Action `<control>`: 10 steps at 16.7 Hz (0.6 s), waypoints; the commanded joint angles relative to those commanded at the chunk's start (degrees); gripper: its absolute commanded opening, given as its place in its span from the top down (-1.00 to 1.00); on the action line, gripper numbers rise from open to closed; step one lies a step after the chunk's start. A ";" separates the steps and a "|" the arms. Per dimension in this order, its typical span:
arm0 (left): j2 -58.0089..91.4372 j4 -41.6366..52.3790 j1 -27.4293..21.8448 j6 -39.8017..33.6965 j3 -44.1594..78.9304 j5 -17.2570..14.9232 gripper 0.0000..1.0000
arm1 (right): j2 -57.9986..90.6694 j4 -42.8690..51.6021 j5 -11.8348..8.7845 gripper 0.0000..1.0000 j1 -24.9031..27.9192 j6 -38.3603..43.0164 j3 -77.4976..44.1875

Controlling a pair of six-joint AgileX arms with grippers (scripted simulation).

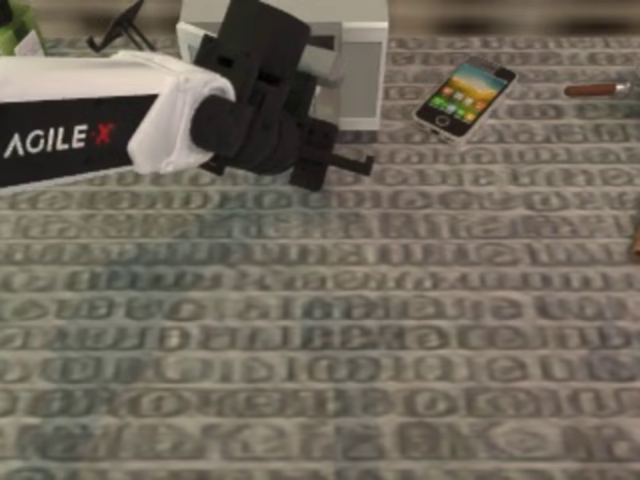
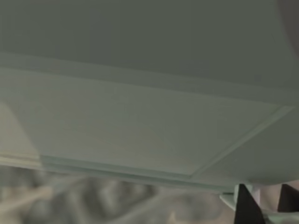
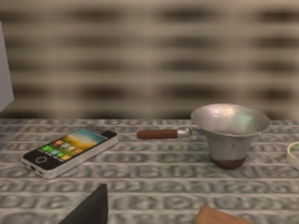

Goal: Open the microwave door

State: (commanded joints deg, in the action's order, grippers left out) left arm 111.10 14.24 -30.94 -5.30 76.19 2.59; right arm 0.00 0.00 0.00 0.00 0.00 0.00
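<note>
The silver-white microwave [image 1: 362,25] stands at the table's far edge, left of centre. My left arm reaches across its front and hides most of the microwave door in the top view. In the left wrist view the microwave door [image 2: 140,126] fills the picture from very close, pale window panel inside its frame. My left gripper [image 1: 345,160] [image 2: 266,203] sits at the door's edge by the grey control strip [image 1: 362,85]. Its dark fingertips [image 2: 245,207] stand close together around a pale handle piece [image 2: 231,200]. My right gripper [image 3: 149,220] is parked out of the top view, one finger [image 3: 93,207] showing.
A smartphone [image 1: 465,95] [image 3: 70,149] lies right of the microwave. Farther right stands a metal cup [image 3: 231,130] with a brown handle [image 1: 595,90]. A brown object [image 3: 224,217] lies close to my right gripper. A black stand [image 1: 120,30] is at the far left.
</note>
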 joint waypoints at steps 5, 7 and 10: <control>0.00 0.00 0.00 0.00 0.00 0.00 1.00 | 0.00 0.00 0.00 -1.00 0.00 0.00 0.00; 0.00 0.00 0.00 0.00 0.00 0.00 1.00 | 0.00 0.00 0.00 -1.00 0.00 0.00 0.00; 0.18 0.03 -0.36 -0.08 -0.37 -0.55 1.00 | 0.00 0.00 0.00 -1.00 0.00 0.00 0.00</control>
State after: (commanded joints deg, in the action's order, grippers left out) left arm 111.28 14.27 -31.30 -5.38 75.81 2.04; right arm 0.00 0.00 0.00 0.00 0.00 0.00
